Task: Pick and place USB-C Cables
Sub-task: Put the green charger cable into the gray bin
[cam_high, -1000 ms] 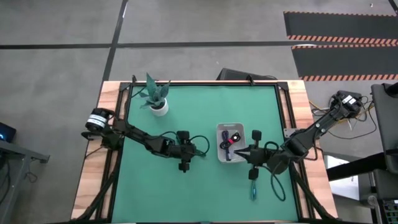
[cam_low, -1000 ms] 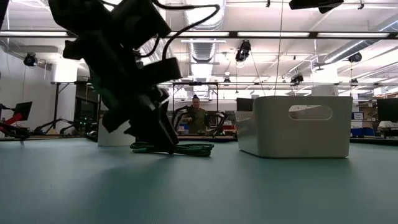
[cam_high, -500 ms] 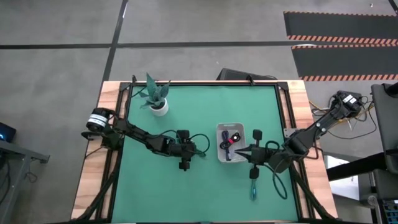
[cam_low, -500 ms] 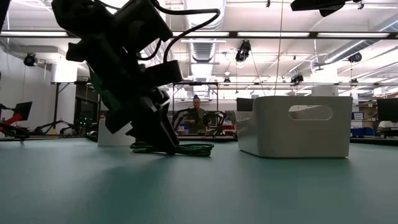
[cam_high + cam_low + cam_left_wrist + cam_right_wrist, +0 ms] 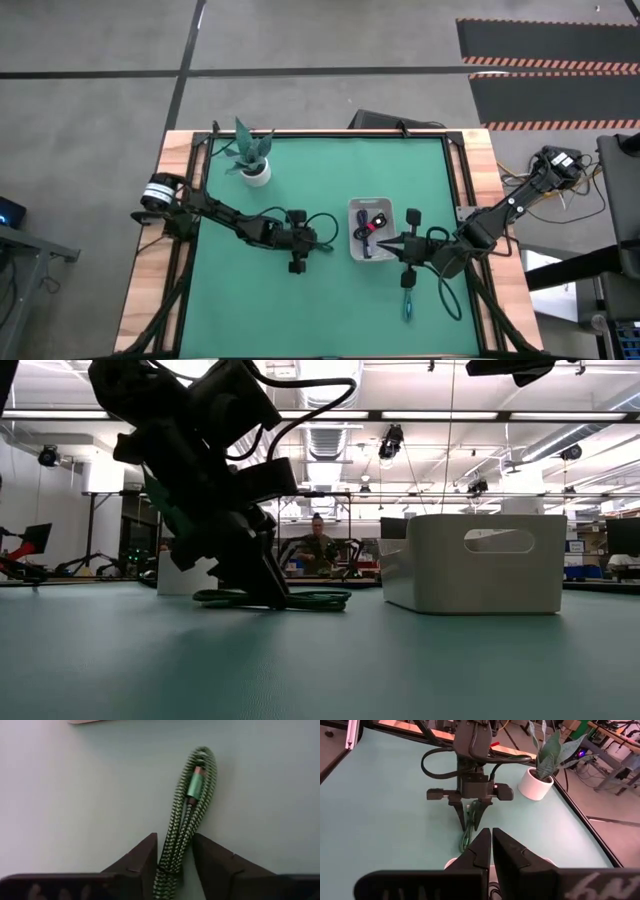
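Note:
A dark green cable bundle lies on the green mat left of the white tray; it also shows in the left wrist view and the low view. My left gripper points down and is closing on it. The navy cable and the black-and-red cable lie in the tray. The teal cable lies on the mat near the front right. My right gripper is shut and empty, hovering at the tray's right side. My left gripper has the green bundle near one end, by its dark tie, between its two fingers. The fingers come from above, one on each long side of the bundle. The bundle lies flat on the mat and stretches away from the fingers toward the tray.
A potted plant in a white pot stands at the far left of the mat. The tray's wall stands right of my left gripper. A person sits in the room behind the table.
My left gripper has sunk slightly at the green cable. In the low view the bundle now reaches a little farther along the mat on both sides of the fingers. It still lies on the mat.

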Available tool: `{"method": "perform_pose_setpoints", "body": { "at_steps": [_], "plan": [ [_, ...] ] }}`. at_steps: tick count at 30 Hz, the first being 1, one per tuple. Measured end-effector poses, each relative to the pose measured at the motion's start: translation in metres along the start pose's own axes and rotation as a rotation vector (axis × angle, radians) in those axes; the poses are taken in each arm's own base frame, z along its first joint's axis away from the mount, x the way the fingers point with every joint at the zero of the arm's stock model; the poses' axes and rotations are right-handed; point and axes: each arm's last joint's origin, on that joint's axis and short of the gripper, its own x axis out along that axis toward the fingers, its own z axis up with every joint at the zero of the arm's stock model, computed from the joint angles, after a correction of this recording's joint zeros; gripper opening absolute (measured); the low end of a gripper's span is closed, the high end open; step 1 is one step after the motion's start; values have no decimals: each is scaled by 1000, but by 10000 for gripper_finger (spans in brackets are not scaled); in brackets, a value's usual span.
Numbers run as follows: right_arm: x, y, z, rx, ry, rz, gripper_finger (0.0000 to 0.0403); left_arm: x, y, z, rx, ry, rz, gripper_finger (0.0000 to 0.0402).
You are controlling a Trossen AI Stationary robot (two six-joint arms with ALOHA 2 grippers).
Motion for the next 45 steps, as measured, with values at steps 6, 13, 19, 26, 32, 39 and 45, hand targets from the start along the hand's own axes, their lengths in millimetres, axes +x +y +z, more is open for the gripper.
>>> {"method": "perform_pose_setpoints", "body": {
  "at_steps": [6, 13, 19, 26, 32, 39, 45],
  "plan": [
    [0, 0, 1, 13, -10, 6, 9, 0, -1, 0, 1, 3, -23, 60],
    [1, 2, 1, 64, -3, 41, 9, -1, 0, 0, 10, 3, -28, 24],
    [6, 7, -3, 57, 6, 49, 9, -12, 2, 3, 13, 1, -29, 20],
    [14, 14, -5, 47, 3, 50, 9, -42, 0, 19, 6, -107, -31, 18],
    [19, 19, -4, 44, -15, 52, 9, -77, -10, 33, 46, -258, 14, 17],
    [27, 27, 0, -3, -84, 56, 9, -115, -31, 52, 139, -541, -21, 17],
    [38, 38, 4, -48, -172, 51, 9, -132, -44, 61, 173, -765, -33, 17]
  ]
}}
